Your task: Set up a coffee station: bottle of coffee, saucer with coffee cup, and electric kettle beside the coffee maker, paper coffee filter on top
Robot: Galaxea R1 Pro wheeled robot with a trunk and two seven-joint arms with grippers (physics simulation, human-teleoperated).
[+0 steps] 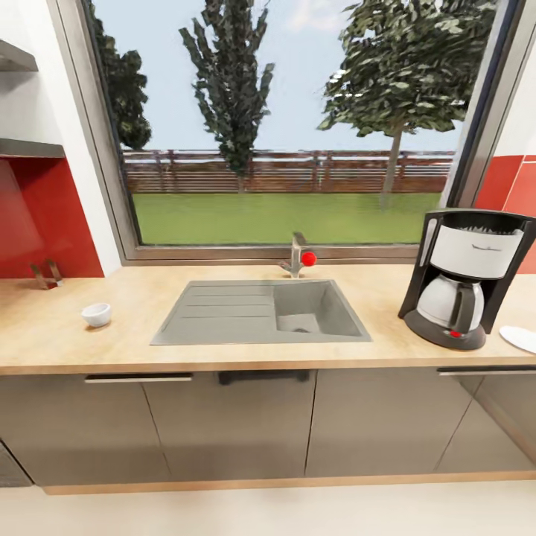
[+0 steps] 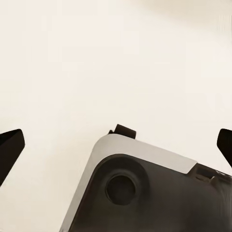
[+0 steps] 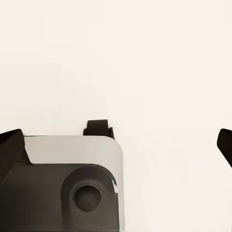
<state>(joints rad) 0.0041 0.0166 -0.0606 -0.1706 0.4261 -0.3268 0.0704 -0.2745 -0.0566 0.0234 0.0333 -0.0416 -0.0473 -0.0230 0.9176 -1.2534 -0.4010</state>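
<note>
On the long light beige wood-look worktop (image 1: 67,342), over the grey cabinets, the tall black drip coffee maker with its white upper panel and silvery-white carafe (image 1: 467,279) stands upright near the right end. Its long axis is vertical, and the front with the little red switch faces out toward the room, turned a bit toward the sink. Just beside it, right at the picture's edge, is a slice of a small flat round white saucer (image 1: 519,338), lying flat and not touching the machine as far as I can see. Way over on the left sits the small white rounded coffee cup (image 1: 97,314), upright, mouth up; can't make out which way the handle points. The grey inset sink (image 1: 260,311) with its red-knobbed tap (image 1: 299,257) lies between them, under a big window.

Both wrist views look down at pale floor and the robot's grey-and-black base (image 2: 145,188). The left end effector (image 2: 116,145) and the right end effector (image 3: 116,145) are each spread wide, holding nothing.
</note>
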